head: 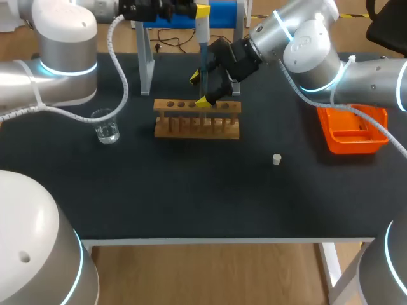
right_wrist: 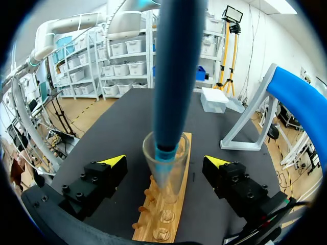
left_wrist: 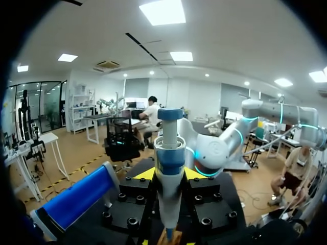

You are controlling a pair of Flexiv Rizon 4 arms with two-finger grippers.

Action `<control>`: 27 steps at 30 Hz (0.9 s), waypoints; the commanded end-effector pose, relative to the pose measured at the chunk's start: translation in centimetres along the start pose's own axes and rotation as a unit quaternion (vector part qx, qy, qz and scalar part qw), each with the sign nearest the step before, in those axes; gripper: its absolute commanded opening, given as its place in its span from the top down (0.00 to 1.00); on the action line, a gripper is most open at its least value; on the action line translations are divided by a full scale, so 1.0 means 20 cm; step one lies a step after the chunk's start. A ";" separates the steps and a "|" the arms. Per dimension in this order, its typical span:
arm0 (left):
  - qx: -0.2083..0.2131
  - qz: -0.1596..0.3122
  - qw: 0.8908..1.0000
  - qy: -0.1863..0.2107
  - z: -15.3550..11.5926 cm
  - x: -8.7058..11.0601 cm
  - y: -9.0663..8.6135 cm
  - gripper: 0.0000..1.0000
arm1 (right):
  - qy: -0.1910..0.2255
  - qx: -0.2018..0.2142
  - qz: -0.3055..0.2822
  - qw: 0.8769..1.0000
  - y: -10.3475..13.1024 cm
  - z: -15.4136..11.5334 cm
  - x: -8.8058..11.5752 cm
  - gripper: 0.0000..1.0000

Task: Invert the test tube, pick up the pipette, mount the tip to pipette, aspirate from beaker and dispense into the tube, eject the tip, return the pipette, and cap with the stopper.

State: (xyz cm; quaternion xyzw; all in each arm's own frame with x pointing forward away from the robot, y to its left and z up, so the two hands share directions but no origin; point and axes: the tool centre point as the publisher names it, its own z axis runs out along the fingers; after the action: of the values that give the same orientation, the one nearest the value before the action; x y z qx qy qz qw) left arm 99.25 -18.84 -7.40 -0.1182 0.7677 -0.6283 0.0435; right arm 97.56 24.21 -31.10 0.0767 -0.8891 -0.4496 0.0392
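My left gripper (left_wrist: 170, 174) is shut on a blue and white pipette (left_wrist: 170, 153), held upright over the wooden tube rack (head: 191, 127). In the right wrist view the pipette (right_wrist: 171, 76) points down, and its lower end sits inside the mouth of a clear test tube (right_wrist: 176, 171) standing in the rack (right_wrist: 181, 214). My right gripper (right_wrist: 166, 162) stands open with one finger on each side of the tube, touching neither side. From above, the right gripper (head: 201, 89) is just behind the rack. A glass beaker (head: 106, 126) with liquid stands left of the rack. The small white stopper (head: 277, 159) lies to the right.
An orange tray (head: 353, 130) sits at the right edge under my right arm. The pipette stand, with a white frame (head: 145, 57) and a blue bar (head: 222, 13), is behind the rack. A white box (right_wrist: 214, 99) lies beyond the rack.
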 end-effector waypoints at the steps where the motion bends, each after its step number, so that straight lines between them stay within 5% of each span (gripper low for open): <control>1: -0.001 0.000 1.000 -0.004 0.00 0.02 0.00 1.00 | 0.001 0.002 0.000 1.000 0.00 -0.01 0.00 0.00; 27: 0.002 -0.004 1.000 -0.020 -0.03 -0.01 0.02 1.00 | 0.001 0.002 0.000 1.000 0.00 -0.01 0.00 0.00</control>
State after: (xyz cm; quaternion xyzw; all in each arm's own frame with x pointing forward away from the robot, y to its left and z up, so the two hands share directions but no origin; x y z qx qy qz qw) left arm 99.30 -18.15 -7.55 -0.1326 0.7673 -0.6251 0.0546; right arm 97.56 24.21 -31.10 0.0766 -0.8891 -0.4496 0.0392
